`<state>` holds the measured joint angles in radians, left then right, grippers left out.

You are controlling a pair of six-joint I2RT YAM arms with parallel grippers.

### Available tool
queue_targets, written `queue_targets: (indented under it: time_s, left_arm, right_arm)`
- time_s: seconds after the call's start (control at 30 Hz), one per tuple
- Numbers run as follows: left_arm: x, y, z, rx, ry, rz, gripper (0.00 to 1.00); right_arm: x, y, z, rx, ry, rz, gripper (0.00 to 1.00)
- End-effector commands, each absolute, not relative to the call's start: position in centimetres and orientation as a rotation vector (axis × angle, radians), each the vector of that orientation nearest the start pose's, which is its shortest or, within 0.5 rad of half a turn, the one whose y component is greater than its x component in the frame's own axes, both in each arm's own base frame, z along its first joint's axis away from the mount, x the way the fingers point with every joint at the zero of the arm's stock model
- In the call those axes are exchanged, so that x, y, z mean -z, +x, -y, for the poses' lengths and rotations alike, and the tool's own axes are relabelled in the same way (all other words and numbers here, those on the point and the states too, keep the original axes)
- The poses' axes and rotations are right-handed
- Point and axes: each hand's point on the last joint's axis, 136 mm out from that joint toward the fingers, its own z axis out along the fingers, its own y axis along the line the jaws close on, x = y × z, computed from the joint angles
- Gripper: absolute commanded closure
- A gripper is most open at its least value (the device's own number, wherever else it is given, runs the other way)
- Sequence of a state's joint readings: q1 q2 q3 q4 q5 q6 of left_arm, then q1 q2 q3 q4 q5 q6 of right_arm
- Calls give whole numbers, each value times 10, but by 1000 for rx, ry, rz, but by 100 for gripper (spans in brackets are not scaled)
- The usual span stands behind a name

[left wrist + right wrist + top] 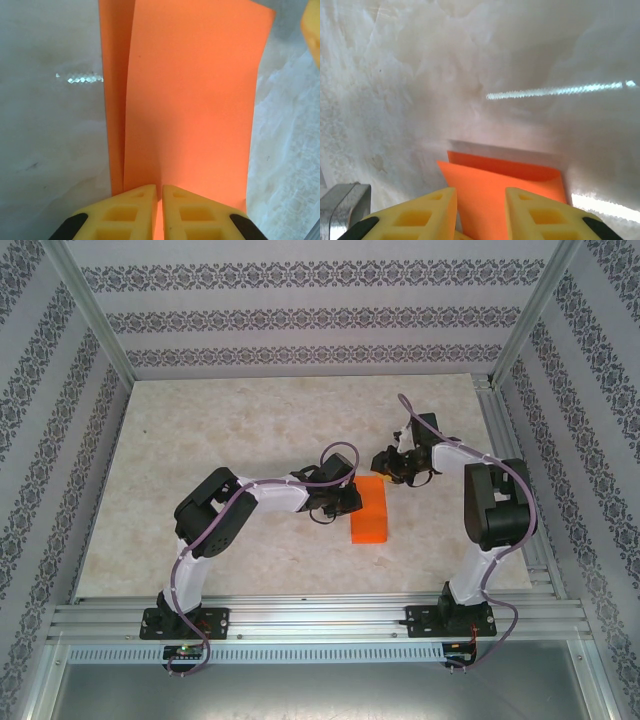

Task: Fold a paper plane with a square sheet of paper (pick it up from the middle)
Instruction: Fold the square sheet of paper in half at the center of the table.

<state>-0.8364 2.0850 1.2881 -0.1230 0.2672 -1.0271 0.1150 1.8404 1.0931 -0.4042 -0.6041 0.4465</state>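
The square sheet of paper [370, 515] is bright orange and lies folded in half as a small rectangle on the table between the two arms. In the left wrist view the sheet [190, 100] has its upper layer bowed up off the lower one. My left gripper [348, 502] [161, 192] is shut with its tips down on the sheet's left side; a sliver of orange shows in the slit. My right gripper [384, 472] [481, 192] hovers open at the far end of the sheet [510, 190], with nothing between its fingers. The paper plane is out of view.
The pale marbled tabletop [250, 430] stretches to the far and left sides. Aluminium rails [320, 615] run along the near edge and down the right side [515, 470]. Patterned walls enclose the table. One yellow fingertip of the right gripper [312, 30] sits beyond the sheet's corner.
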Motion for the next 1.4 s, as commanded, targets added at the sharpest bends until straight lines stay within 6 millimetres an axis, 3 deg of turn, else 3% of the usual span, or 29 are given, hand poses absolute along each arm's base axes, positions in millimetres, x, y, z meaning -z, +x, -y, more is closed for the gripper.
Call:
queue_targets:
  time_s: [0.0, 0.17, 0.23, 0.3, 0.47, 0.53, 0.6, 0.83, 1.0, 1.2, 1.37]
  left_arm:
    - [30, 282, 384, 760, -137, -2953, 85]
    - [31, 282, 384, 759, -137, -2953, 85]
    - [31, 282, 384, 758, -137, -2955, 85]
    - [31, 282, 384, 757, -137, -2954, 85]
    - [30, 282, 383, 753, -136, -2955, 85]
    - [30, 283, 383, 753, -136, -2951, 85]
    - [30, 284, 384, 758, -136, -2948, 85]
    - [28, 285, 387, 768, -133, -2942, 85]
    - [30, 284, 385, 762, -134, -2946, 85]
    - [29, 285, 386, 768, -140, -2942, 85]
    - [30, 284, 387, 772, -136, -2944, 85]
  right_arm:
    - [-27, 390, -135, -945, 325, -2777, 69]
    - [7, 383, -125, -884, 406, -2854, 69]
    - [8, 382, -123, -864, 407, -2865, 69]
    - [-2, 385, -123, -859, 386, -2843, 68]
    - [-51, 387, -127, -897, 308, -2759, 67]
    - [-66, 375, -130, -942, 320, -2709, 67]
    - [-67, 356, -134, -1011, 348, -2676, 67]
    - [-34, 310, -143, -1109, 408, -2708, 73]
    - [8, 281, -125, -918, 487, -2875, 73]
    - [-30, 291, -128, -924, 401, -2810, 72]
    - [-52, 273, -142, -1009, 349, -2770, 70]
